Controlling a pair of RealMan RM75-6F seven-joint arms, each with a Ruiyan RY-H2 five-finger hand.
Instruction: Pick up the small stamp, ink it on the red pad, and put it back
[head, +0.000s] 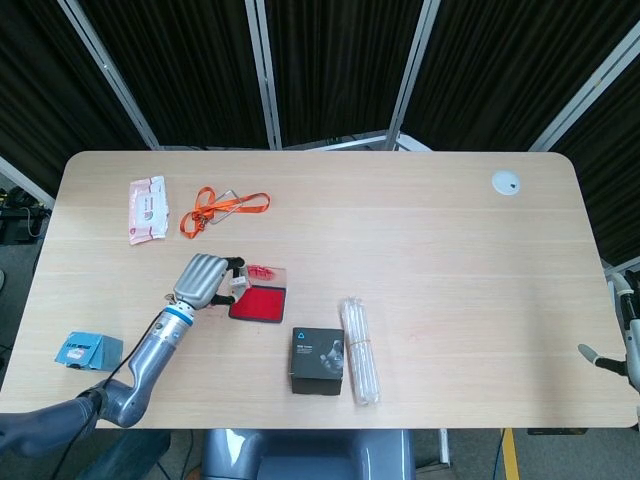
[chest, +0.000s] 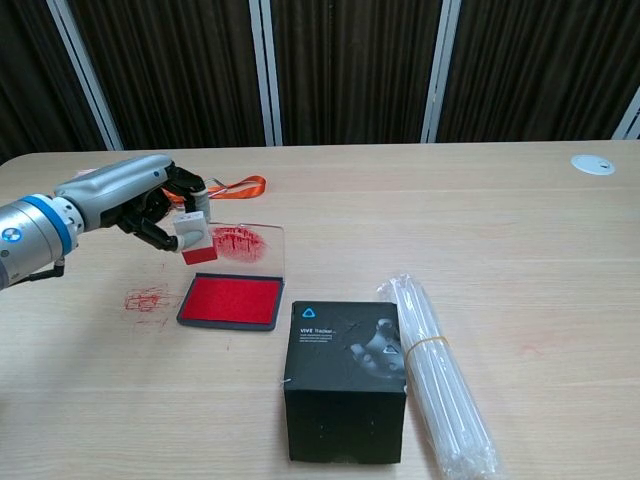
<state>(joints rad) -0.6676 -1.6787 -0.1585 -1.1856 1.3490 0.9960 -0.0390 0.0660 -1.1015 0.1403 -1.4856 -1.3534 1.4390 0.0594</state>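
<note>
My left hand (chest: 140, 200) (head: 203, 278) holds the small stamp (chest: 191, 237), a white block with a red inked underside, in the air. It hangs above and just left of the red ink pad (chest: 232, 300) (head: 260, 303). The pad's clear lid (chest: 242, 243) stands raised behind it, smeared with red ink. In the head view the stamp is mostly hidden by the fingers. Of my right arm only a grey piece (head: 628, 345) shows at the right edge of the head view, and the hand's pose cannot be made out.
A black box (chest: 345, 380) and a bundle of clear tubes (chest: 440, 375) lie right of the pad. Red stamp marks (chest: 150, 299) sit on the table left of it. An orange lanyard (head: 222, 208), a wipes pack (head: 147, 208), a blue box (head: 88, 351) and a white disc (head: 506, 182) lie farther off.
</note>
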